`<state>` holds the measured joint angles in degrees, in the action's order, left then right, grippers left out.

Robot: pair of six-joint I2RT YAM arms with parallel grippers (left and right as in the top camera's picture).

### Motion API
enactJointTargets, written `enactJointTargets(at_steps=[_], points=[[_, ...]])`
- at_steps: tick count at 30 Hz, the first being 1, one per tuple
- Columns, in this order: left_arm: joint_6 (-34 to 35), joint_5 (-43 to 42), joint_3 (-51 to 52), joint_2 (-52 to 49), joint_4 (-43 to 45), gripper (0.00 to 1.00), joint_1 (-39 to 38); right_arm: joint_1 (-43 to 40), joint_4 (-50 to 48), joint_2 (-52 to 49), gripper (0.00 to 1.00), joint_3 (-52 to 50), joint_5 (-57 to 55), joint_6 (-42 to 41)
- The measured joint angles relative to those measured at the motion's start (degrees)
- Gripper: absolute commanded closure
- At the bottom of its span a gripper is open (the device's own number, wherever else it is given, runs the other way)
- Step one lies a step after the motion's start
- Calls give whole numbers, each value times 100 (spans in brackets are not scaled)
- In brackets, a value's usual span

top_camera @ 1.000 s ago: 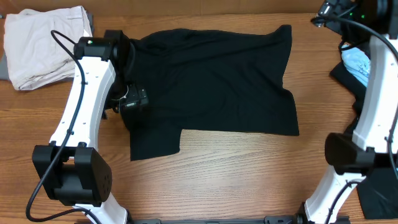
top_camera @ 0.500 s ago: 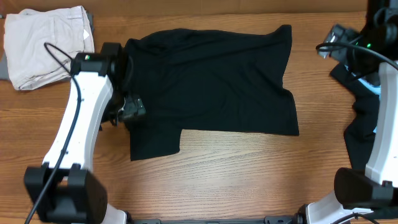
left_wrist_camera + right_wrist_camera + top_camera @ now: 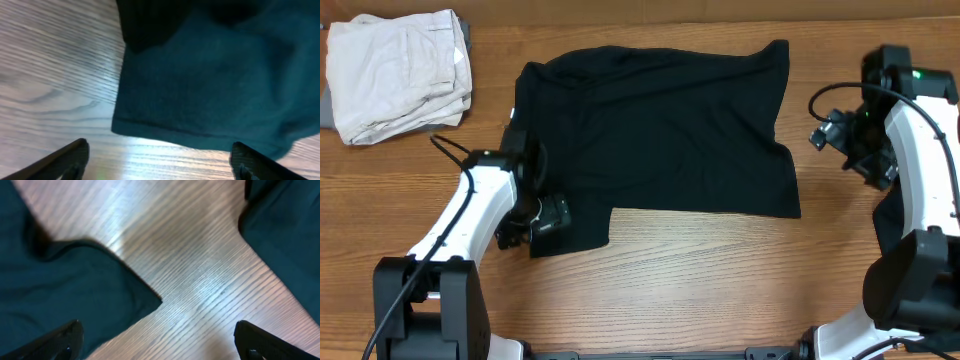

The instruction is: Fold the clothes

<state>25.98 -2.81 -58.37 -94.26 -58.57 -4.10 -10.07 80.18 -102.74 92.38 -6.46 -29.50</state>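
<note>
Fold apparently not yet begun: left tool (image 3: 159, 146) over the black shirt (image 3: 660, 130) sleeve, right tool (image 3: 157, 326) beside its edge, both wide and empty; corners likely need gripping next.

The T-shirt (image 3: 660, 130) lay spread across the middle of the table (image 3: 720, 290); one sleeve (image 3: 570, 228) jutted toward the near edge at its left end; a folded garment (image 3: 395, 70) sat in the far left corner, left of the shirt and apart from it; another garment (image 3: 892, 215) lay at the right edge, partly behind the right arm; the left gripper (image 3: 535, 220) stood at the sleeve's left side, the sleeve's hem lying between and ahead of its fingertips (image 3: 70, 157); the right gripper (image 3: 832, 135) hung over bare wood between the shirt's right edge and the right-hand garment.
</note>
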Motion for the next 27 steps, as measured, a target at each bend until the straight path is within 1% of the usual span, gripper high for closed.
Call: enactJointTargets(at_steps=[2,5,8,18,23,27], points=[[-55,-35,162,0,232,19,0,-164,-146,0,0,-221,118,-66],[-96,-87,374,0,461,11,0,-345,-310,0,0,-485,269,-116],[-94,-111,562,0,476,7,0,-396,-389,0,0,-649,369,-142],[155,-57,881,0,505,9,101,-387,-787,0,0,-671,590,-205],[238,4,892,0,640,14,197,-387,-870,0,0,-671,629,-243],[247,68,894,0,632,16,197,-387,-844,0,0,-671,634,-269]])
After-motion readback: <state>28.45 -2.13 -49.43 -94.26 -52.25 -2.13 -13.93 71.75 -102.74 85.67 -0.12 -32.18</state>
